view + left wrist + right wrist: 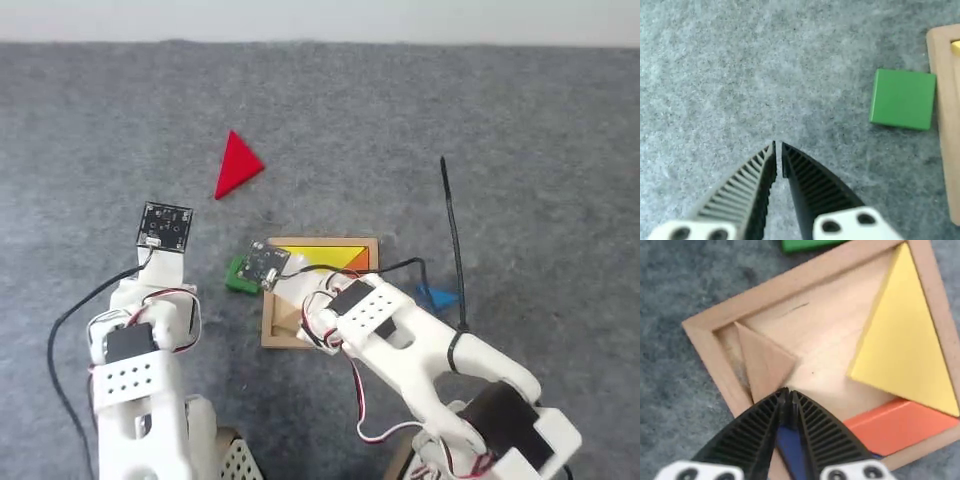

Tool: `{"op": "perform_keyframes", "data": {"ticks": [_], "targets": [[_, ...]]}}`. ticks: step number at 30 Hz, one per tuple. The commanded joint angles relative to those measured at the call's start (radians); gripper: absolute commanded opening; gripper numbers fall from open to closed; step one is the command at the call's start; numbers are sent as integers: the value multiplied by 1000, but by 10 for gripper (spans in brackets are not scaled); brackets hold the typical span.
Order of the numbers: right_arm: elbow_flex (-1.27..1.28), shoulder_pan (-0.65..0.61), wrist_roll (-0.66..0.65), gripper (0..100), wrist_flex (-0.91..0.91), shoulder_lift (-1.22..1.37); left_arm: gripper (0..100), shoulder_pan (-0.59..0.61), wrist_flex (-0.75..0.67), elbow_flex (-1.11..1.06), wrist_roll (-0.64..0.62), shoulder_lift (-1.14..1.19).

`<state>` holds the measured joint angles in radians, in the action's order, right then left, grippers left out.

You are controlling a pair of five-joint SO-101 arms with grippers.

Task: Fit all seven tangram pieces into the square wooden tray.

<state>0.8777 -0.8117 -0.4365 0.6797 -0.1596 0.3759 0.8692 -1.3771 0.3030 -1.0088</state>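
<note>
The square wooden tray (320, 243) lies mid-table, its rim (790, 285) close under my right arm. Inside lie a yellow triangle (900, 340), an orange piece (895, 422) and a wood-coloured triangle (765, 362). My right gripper (788, 391) hangs shut over the tray beside the wooden triangle. A blue piece (789, 442) shows through the gap behind its fingertips, and whether it is gripped is unclear. The green square (902, 99) rests on the carpet just outside the tray (945, 100). My left gripper (778, 145) is shut and empty over bare carpet, short of the green square (238, 276).
A red triangle (237, 165) lies far out on the grey carpet. On the tray's other side lies a small blue triangle (437, 296). A black cable tie (452, 230) stands up near it. Open carpet spreads to the left and the far side.
</note>
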Motion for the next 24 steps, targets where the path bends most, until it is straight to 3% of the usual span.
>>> {"op": "perform_keyframes", "data": {"ticks": [1, 24], "targets": [[-51, -7, -87, 8, 7, -8, 22, 6, -20, 7, 11, -23], [-172, -2, -46, 8, -81, 101, 22, 6, -35, 5, 9, -23]]}}
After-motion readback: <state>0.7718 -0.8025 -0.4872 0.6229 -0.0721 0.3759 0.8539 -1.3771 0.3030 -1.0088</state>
